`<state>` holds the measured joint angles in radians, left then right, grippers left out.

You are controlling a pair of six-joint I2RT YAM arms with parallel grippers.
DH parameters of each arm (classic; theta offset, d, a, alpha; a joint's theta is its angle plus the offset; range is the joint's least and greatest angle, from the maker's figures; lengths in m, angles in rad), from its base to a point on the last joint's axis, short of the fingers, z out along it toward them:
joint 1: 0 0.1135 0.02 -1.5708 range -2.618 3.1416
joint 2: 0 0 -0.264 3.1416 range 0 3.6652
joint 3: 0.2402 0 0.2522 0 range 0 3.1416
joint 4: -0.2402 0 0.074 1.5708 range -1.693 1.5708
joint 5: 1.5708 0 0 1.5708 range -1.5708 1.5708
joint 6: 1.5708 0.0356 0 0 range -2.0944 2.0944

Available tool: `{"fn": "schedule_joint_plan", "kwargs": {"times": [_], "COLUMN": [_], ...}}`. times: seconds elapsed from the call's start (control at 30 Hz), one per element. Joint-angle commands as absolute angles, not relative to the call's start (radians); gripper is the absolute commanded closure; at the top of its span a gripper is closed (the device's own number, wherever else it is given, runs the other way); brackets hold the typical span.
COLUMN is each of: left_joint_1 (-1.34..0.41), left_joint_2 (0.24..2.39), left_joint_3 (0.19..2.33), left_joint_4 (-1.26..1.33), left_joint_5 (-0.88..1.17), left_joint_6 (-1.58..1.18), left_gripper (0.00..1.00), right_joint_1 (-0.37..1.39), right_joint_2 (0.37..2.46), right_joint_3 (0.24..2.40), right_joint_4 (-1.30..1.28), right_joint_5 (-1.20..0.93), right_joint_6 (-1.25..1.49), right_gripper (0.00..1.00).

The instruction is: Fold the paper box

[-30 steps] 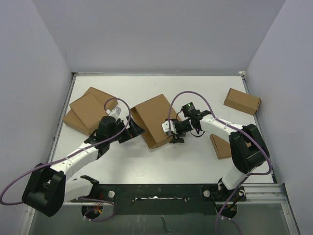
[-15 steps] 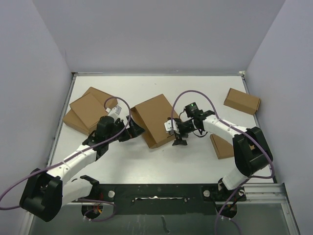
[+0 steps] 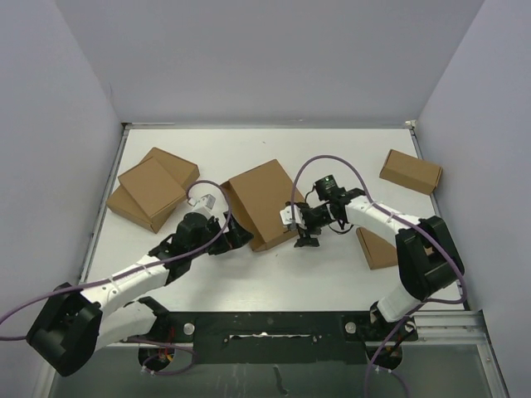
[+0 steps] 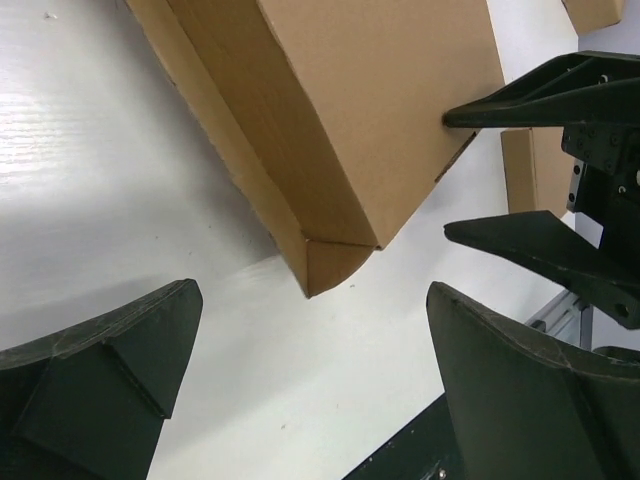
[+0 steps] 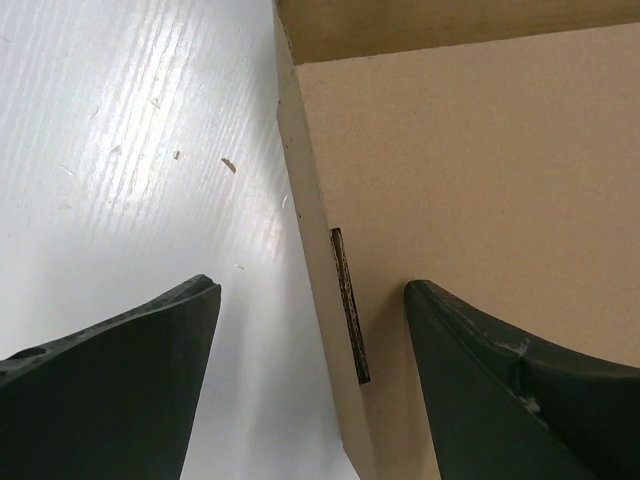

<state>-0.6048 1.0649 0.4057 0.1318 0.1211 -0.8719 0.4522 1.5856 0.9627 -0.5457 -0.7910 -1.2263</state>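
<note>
The paper box (image 3: 259,199) lay near the middle of the white table (image 3: 274,274), closed into a shallow slab and turned at a slant, one corner pointing toward 7 o'clock. The left gripper (image 3: 240,235) sat at that 7 o'clock corner. Its jaws were spread wide with only bare table between them, and in the left wrist view the corner stood just ahead of the fingers (image 4: 100,390), apart from them.

The right gripper (image 3: 299,225) was at the box's 4 o'clock edge with its jaws also spread. In the right wrist view they straddled that edge, one finger (image 5: 520,400) over the brown top face and the other over the table beside the side wall. A narrow dark slot (image 5: 350,305) ran along the wall between them. Whether the finger actually touched the top face could not be told.

A stack of flat brown boxes (image 3: 149,189) lay at 9 o'clock from the paper box. Another small box (image 3: 411,172) was at 2 o'clock, near the right wall. A third flat piece (image 3: 375,249) lay at 4 o'clock, partly under the right arm.
</note>
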Motion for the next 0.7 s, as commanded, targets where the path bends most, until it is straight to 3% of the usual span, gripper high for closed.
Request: {"fn": "schedule_joint_plan", "kwargs": {"times": [0.0, 0.3, 0.67], "left_joint_1": [-0.636, -0.696, -0.73], "left_joint_2": [1.122, 1.365, 1.443], "left_joint_3": [0.42, 0.458, 0.527], "left_joint_4": [0.279, 0.44, 0.394], "left_joint_5": [0.021, -0.021, -0.062], "left_joint_6": [-0.907, -0.994, -1.05], "left_gripper": [0.03, 0.07, 0.2], "right_joint_1": [0.49, 0.504, 0.529], "right_joint_2": [1.61, 1.625, 1.649], "right_joint_3": [0.953, 0.953, 0.959], "right_joint_4": [-0.511, -0.503, -0.508], "right_joint_5": [-0.76, -0.742, -0.735], "right_joint_6": [-1.241, -1.24, -1.239], "right_gripper": [0.25, 0.32, 0.38]}}
